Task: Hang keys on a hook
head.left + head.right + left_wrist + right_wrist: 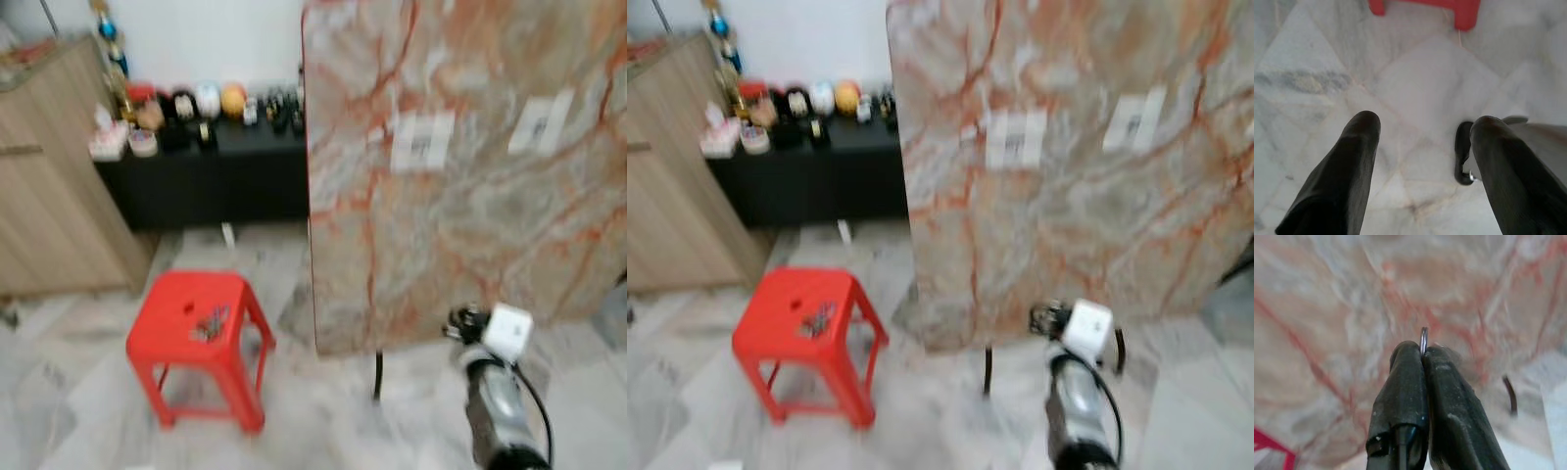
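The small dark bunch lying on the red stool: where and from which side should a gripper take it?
From straight above, probably. The bunch lies flat on top of the red stool, so nothing offers a hold from the side. Pinch across its raised middle. The blur hides any ring or loop that might serve better.

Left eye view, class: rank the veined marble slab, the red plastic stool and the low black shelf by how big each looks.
1. Veined marble slab
2. Low black shelf
3. Red plastic stool

The shelf stands farther back, so its lead over the stool is unsure.
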You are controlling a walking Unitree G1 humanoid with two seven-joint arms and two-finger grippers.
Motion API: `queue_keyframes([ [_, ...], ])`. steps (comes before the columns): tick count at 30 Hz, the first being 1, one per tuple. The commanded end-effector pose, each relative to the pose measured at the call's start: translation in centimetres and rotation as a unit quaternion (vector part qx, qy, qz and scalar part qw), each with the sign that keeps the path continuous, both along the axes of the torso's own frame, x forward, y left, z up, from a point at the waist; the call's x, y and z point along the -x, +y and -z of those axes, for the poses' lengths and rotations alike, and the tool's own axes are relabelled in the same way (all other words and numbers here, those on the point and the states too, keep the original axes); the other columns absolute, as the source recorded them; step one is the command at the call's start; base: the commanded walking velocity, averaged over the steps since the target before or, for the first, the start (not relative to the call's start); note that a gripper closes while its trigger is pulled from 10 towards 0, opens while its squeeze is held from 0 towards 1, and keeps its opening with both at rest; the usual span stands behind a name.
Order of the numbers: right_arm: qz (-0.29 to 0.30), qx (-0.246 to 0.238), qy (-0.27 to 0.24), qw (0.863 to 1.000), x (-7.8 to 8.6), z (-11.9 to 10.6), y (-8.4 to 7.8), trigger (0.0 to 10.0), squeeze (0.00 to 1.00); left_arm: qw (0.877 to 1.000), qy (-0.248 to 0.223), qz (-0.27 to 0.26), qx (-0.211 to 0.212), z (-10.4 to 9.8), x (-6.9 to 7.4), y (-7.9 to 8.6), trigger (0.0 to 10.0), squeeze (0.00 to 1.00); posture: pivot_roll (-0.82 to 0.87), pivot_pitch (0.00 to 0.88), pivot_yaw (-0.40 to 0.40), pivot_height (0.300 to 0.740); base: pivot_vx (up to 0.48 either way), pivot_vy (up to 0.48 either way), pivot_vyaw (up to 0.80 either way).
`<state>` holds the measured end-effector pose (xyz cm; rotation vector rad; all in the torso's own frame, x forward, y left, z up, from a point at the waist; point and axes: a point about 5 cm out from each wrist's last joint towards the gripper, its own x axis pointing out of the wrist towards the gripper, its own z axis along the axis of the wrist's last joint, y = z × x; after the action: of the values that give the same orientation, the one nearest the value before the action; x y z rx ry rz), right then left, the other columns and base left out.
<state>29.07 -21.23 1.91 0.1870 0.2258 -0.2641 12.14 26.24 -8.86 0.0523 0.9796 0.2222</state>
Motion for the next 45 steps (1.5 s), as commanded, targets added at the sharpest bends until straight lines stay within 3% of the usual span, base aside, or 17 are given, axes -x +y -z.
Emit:
queue_keyframes([
  [1, -0.023, -0.005, -0.017, 1.000, -1.1, -0.9, 1.7, 10.0, 0.00, 1.000, 0.011, -0.007, -0.007, 0.0, 0.9, 0.8, 10.0, 0.00, 0.05, 0.000, -0.009, 0.740, 0.322, 0.000, 0.67],
  [10, -0.025, -0.018, -0.037, 0.999, -1.8, -1.8, 2.5, 10.0, 0.00, 1.000, 0.007, -0.005, -0.006, 0.0, 0.3, 0.3, 10.0, 0.00, 0.06, 0.000, -0.010, 0.740, 0.302, 0.000, 0.08],
  [18, -0.024, -0.002, -0.083, 0.996, -3.2, -4.2, 3.3, 10.0, 0.00, 1.000, 0.004, -0.005, -0.007, 0.0, -0.1, 0.1, 10.0, 0.00, 0.06, 0.000, -0.013, 0.740, 0.000, 0.000, 0.00],
  [24, -0.015, 0.075, -0.143, 0.987, -3.8, -7.0, 3.5, 10.0, 0.00, 1.000, 0.004, -0.004, -0.004, 0.0, -0.2, 0.0, 10.0, 0.00, 0.06, 0.000, -0.016, 0.740, 0.000, 0.000, 0.00],
  [31, 0.045, 0.142, -0.188, 0.971, -4.3, -9.9, 2.3, 10.0, 0.00, 1.000, 0.003, -0.009, -0.004, -0.1, -0.1, 0.3, 10.0, 0.00, 0.06, 0.000, -0.020, 0.740, 0.000, 0.000, 0.00],
  [39, 0.033, 0.192, -0.180, 0.964, -5.1, -10.9, 3.1, 10.0, 0.00, 1.000, 0.006, -0.011, -0.003, -0.1, 0.4, 0.7, 10.0, 0.00, 0.06, 0.000, -0.019, 0.740, 0.000, 0.000, 0.00],
  [45, 0.033, 0.236, -0.170, 0.956, -5.4, -11.2, 3.3, 10.0, 0.00, 1.000, 0.006, -0.007, 0.001, 0.2, 0.5, -0.2, 10.0, 0.00, 0.06, 0.000, -0.019, 0.740, 0.000, 0.000, 0.00],
])
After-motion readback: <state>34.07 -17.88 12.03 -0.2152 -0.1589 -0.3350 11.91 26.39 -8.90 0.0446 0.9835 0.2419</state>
